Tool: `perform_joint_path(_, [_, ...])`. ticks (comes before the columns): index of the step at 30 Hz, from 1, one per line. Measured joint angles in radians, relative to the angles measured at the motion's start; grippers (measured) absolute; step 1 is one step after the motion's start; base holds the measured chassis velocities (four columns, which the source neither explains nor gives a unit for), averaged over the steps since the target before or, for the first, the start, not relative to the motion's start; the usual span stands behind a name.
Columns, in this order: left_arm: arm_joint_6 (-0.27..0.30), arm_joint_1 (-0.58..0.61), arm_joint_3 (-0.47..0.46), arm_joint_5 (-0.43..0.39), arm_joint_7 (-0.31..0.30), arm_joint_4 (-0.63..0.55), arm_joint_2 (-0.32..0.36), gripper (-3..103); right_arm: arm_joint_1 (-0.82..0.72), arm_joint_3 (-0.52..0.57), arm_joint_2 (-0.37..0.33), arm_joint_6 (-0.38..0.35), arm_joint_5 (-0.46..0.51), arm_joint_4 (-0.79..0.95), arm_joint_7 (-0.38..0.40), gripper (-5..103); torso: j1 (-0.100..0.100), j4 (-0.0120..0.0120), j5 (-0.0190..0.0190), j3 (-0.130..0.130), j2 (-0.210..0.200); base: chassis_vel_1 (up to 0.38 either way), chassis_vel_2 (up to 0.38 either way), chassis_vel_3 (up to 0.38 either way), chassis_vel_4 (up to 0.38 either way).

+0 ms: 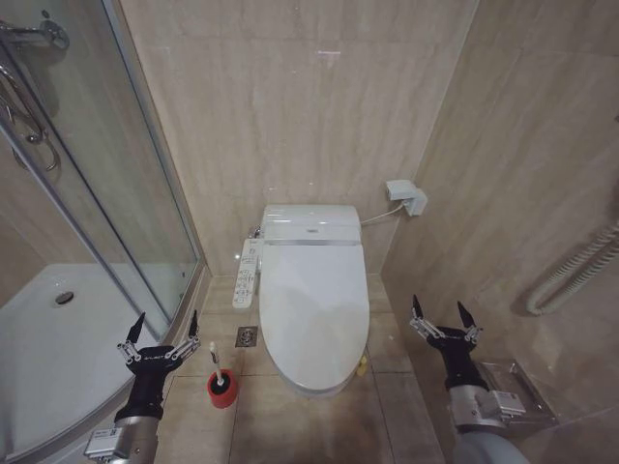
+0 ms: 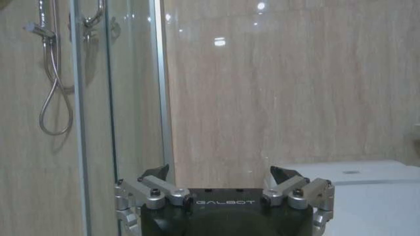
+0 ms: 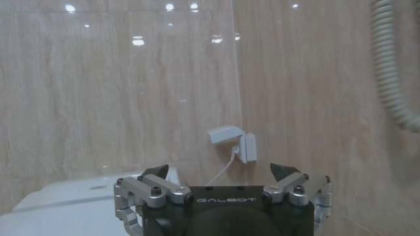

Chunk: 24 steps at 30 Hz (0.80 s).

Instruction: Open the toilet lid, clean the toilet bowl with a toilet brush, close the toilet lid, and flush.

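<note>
The toilet lid [image 1: 315, 295] lies shut, a glossy white oval against the back wall, so the toilet bowl is hidden under it. The toilet brush [image 1: 219, 372] stands in its small red cup [image 1: 222, 391] on the floor, left of the toilet's front. My left gripper [image 1: 164, 327] hangs open and empty just left of the brush, near the shower's edge. To the right of the toilet, my right gripper [image 1: 442, 311] is open and empty too. In the left wrist view the left gripper [image 2: 220, 173] faces the wall with the lid [image 2: 371, 194] beside it. The right gripper [image 3: 220, 172] points at the wall corner.
A glass shower enclosure [image 1: 106, 203] and a white shower tray [image 1: 53, 338] take up the left. A control panel [image 1: 247, 274] sticks out beside the toilet, above a floor drain [image 1: 247, 336]. A wall socket [image 1: 407, 196] and a corrugated hose [image 1: 580, 271] are on the right.
</note>
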Motion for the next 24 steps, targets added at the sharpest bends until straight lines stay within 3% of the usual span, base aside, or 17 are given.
perform_joint_path(8, [0.000, 0.000, 0.000, 0.000, 0.000, 0.000, 0.000, 100, 0.007, -0.001, -0.001, -0.002, -0.004, -0.002, 0.014, 100, 0.000, 0.0002, 0.0000, 0.000, 0.000, 0.034, -0.023, -0.018, 0.027])
perform_joint_path(17, [0.000, 0.000, 0.000, 0.000, 0.000, 0.000, 0.000, 100, -0.008, -0.005, -0.033, 0.023, -0.079, -0.043, 0.016, 100, 0.001, 0.0001, 0.0001, 0.000, 0.000, -0.016, 0.023, 0.020, -0.023])
perform_joint_path(24, [0.000, 0.000, 0.000, 0.000, 0.000, 0.000, 0.000, 100, -0.038, -0.048, -0.077, -0.025, -0.159, -0.086, 0.044, 100, 0.000, 0.0001, 0.0001, 0.000, 0.000, 0.000, 0.000, 0.000, 0.000])
